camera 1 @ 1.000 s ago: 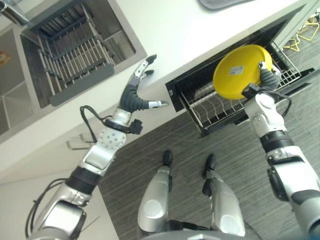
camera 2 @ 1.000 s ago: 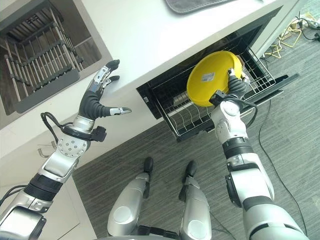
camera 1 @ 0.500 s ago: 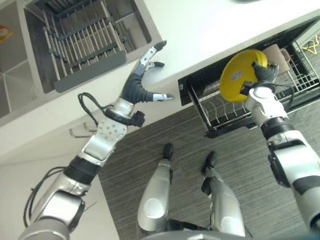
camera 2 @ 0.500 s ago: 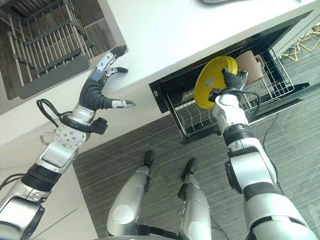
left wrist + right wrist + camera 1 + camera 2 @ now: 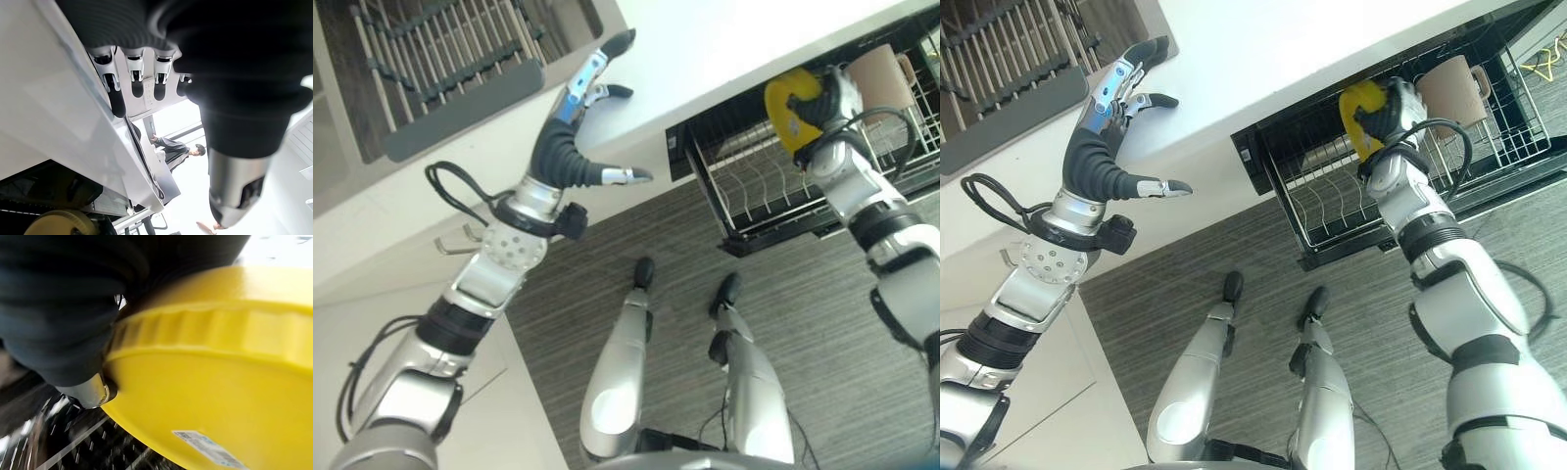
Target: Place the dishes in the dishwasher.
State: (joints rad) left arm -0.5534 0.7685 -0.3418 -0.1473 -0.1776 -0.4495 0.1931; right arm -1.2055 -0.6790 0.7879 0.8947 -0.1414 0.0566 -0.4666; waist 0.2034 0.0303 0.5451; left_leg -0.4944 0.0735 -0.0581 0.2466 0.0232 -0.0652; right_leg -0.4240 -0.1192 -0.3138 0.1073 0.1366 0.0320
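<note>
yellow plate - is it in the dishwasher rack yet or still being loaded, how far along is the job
Done: the dishwasher rack is pulled out and a tan mug already sits in it. In hand: the right hand grips the yellow plate over the rack's tines, not yet released. Left: seat and let go of the plate. The left hand hangs open by the counter.

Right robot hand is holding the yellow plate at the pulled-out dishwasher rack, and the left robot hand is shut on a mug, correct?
Not quite. The left robot hand holds nothing: the left eye view shows its fingers spread open above the white counter. The rest stands: the right robot hand grips the yellow plate at the pulled-out dishwasher rack.
</note>
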